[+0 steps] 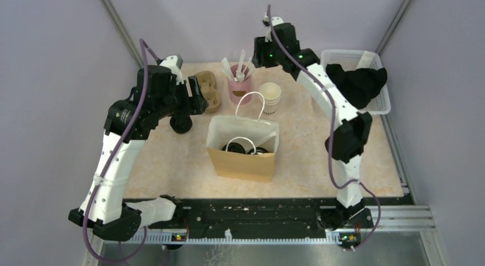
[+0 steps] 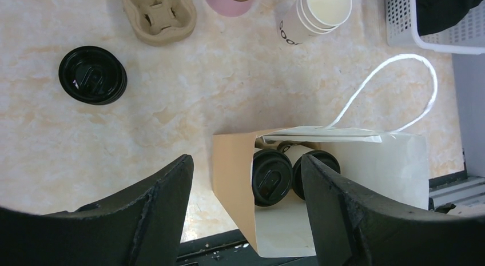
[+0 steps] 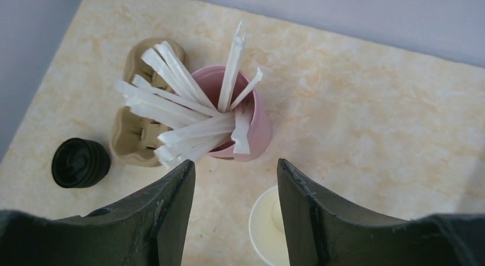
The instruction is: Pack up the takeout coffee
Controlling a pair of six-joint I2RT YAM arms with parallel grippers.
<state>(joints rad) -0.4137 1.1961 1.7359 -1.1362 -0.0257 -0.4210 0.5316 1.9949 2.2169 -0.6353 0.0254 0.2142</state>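
Observation:
The takeout coffee, two white cups with black lids [image 2: 271, 177] [image 2: 320, 163], stands side by side inside the brown paper bag [image 2: 231, 174] at the table's middle. In the top view the lids [image 1: 245, 147] show through the bag's open mouth. My left gripper [image 2: 246, 183] hovers high above the bag's left side, open, with nothing between its fingers [image 2: 154, 211]. At the back of the table, my right gripper [image 3: 235, 183] hangs open and empty above the pink cup of white sticks [image 3: 251, 126].
A stack of lidless white cups [image 1: 270, 96] stands right of the pink cup. A cardboard cup carrier [image 1: 209, 90] and a stack of loose black lids [image 1: 181, 124] lie at the back left. A white basket [image 1: 382, 103] holding black cloth sits at the back right.

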